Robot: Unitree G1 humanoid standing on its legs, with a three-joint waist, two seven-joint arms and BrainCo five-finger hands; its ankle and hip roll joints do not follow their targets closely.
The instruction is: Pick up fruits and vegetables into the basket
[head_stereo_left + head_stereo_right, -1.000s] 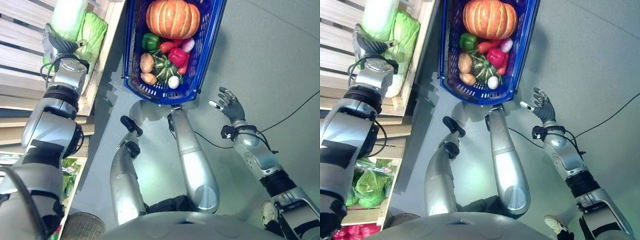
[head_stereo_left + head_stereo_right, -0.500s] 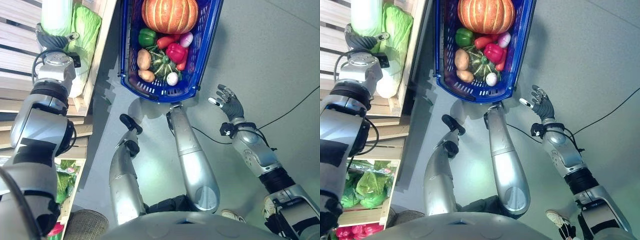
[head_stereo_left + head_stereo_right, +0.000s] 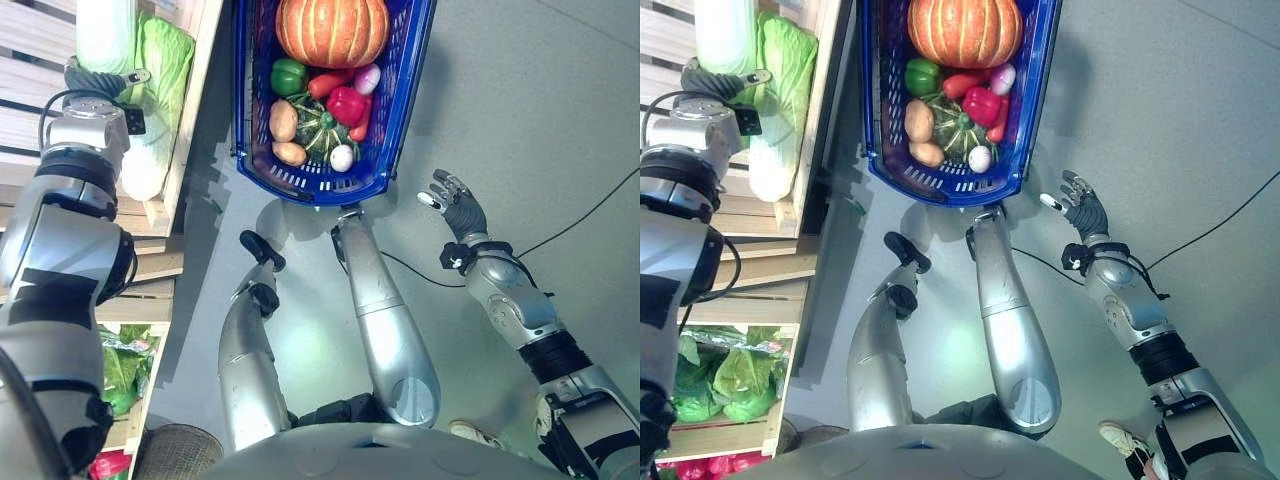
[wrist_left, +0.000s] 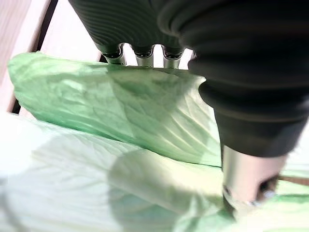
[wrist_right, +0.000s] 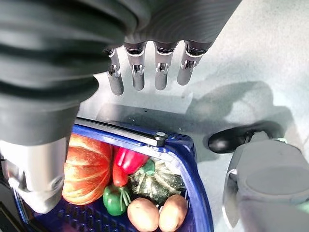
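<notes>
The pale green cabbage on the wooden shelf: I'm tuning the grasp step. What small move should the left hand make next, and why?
Probably curl the fingers round the pale green cabbage. The left hand already lies against its leaves on the wooden shelf, and the blue plastic basket waits nearby.

A pale wooden slatted shelf (image 3: 30,45) stands beside the grey floor (image 3: 520,110).

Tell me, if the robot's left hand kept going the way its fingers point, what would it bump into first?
Most likely the pale green cabbage on the wooden shelf: the left hand already reaches over it.
</notes>
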